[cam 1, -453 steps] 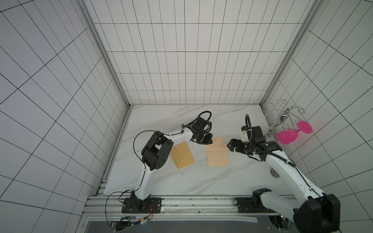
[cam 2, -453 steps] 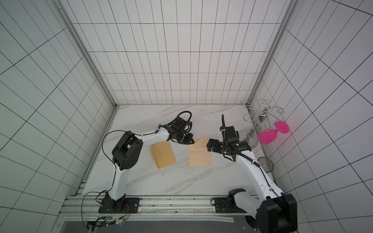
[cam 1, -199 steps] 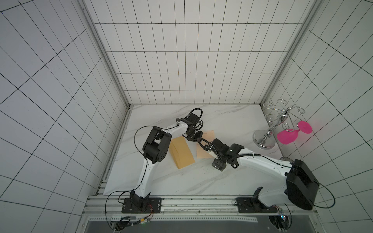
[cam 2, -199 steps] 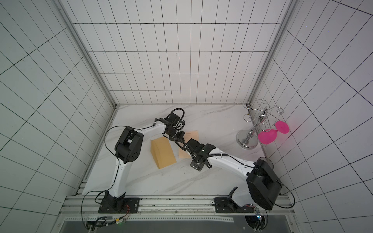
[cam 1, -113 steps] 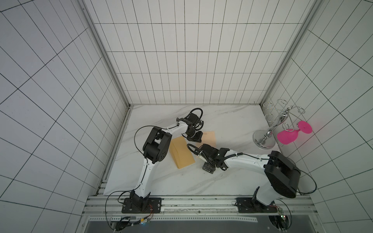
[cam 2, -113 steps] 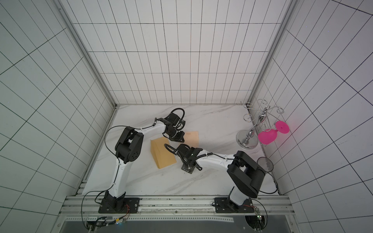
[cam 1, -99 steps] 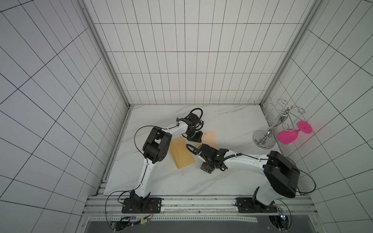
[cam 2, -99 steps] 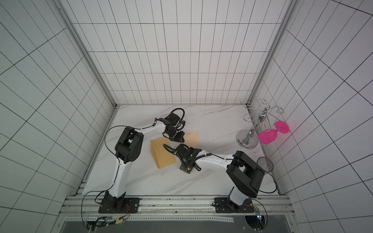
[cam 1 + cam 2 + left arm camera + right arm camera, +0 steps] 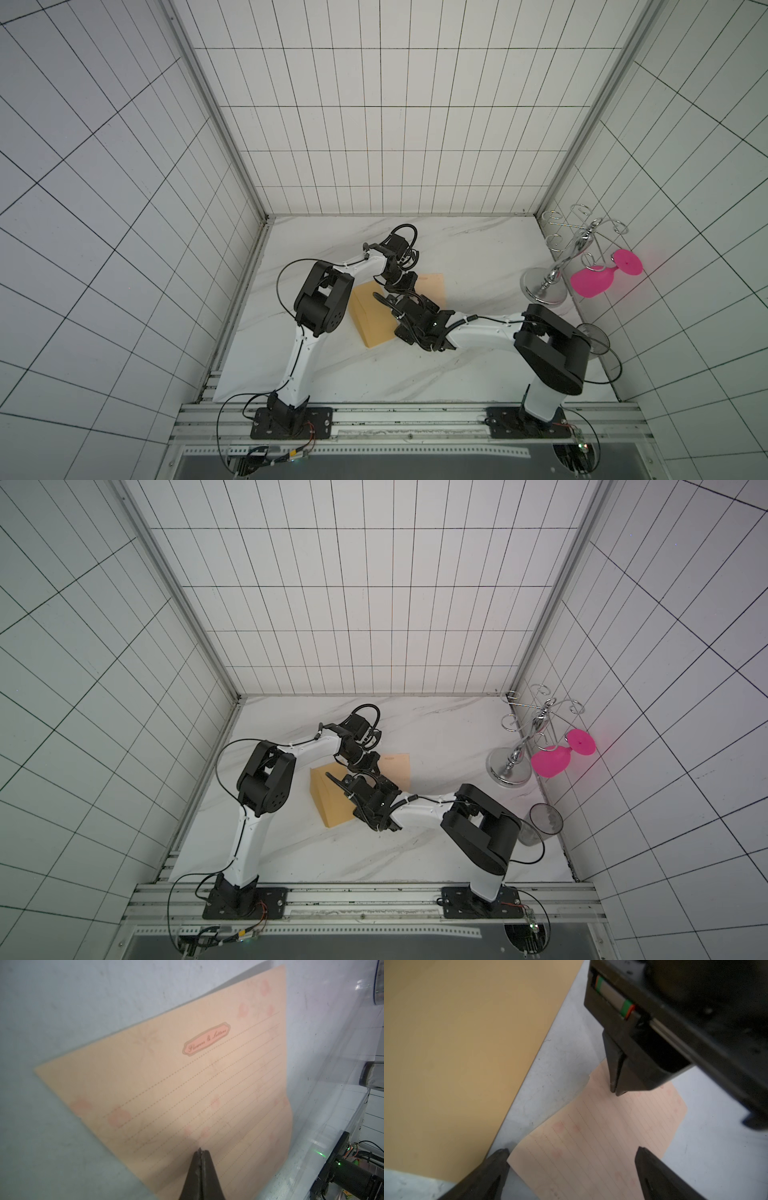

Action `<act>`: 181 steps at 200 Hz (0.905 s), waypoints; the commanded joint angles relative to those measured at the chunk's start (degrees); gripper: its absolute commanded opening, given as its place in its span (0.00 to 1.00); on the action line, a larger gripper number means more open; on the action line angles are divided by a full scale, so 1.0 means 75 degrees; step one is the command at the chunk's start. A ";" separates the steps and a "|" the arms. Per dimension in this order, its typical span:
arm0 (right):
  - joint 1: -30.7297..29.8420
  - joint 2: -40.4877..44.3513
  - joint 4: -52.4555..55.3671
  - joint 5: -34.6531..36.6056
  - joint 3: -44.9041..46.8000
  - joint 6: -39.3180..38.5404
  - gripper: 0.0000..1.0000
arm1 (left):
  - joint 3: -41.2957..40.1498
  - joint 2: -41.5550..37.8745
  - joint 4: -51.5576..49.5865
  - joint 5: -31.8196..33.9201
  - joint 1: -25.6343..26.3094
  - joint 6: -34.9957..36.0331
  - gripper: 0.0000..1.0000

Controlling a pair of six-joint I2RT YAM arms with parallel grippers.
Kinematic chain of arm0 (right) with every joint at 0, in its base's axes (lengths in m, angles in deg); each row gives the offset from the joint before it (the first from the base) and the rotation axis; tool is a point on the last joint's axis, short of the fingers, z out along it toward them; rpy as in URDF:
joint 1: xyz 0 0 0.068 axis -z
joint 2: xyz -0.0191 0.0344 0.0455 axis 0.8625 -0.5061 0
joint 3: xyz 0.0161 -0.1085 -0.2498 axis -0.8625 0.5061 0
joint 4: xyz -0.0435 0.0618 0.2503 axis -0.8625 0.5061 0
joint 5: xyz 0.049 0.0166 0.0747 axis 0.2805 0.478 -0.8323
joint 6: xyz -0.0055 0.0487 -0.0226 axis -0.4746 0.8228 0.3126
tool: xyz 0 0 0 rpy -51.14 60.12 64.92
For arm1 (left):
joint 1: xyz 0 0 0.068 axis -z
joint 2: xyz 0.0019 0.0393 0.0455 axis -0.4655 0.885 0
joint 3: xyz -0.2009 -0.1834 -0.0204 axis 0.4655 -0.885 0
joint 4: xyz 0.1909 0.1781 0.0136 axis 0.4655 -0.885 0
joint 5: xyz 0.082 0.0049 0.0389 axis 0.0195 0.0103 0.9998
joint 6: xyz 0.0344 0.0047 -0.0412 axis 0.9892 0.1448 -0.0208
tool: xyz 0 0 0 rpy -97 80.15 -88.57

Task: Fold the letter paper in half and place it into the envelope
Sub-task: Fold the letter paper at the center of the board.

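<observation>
White tiled walls stand round a marble table (image 9: 478, 249). On it the envelope (image 9: 370, 324) lies flat. The paper (image 9: 434, 284) lies just beside it, outside it and not folded over. In the right wrist view a narrow strip of bare table runs between the two. The paper lies printed side up, with dotted lines, pale flowers and a small label (image 9: 206, 1039).

Both arms reach in over the paper, their wrists close together in both top views. The left gripper (image 9: 200, 1150) has its jaws closed tip to tip with nothing between them, and the tips bear down on the paper near one edge. The right gripper (image 9: 572, 1152) has its jaws spread wide and holds nothing. One fingertip (image 9: 500, 1157) sits at the paper's corner, next to the envelope's edge, and the other is over the paper's far edge. Whether either tip touches the paper or table I cannot tell.

Well apart from these, at the table's side, stands a wire rack (image 9: 552, 270) with a pink glass (image 9: 592, 280) hanging on it. A clear glass (image 9: 544, 818) stands near its base.
</observation>
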 commanded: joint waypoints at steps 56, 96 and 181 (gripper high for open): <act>0.0015 -0.0473 0.0566 0.0745 0.0128 0.0193 0.96 | -0.0605 0.0697 -0.1086 0.0812 -0.0033 0.0197 0.00; 0.0008 -0.0667 0.1053 0.1108 -0.0296 0.0274 0.91 | -0.0562 0.0703 -0.1160 0.0812 -0.0119 0.0244 0.00; 0.0031 -0.0660 0.1781 0.1350 -0.0644 -0.0697 0.90 | -0.0484 0.0802 -0.1302 0.0720 -0.0502 0.0485 0.00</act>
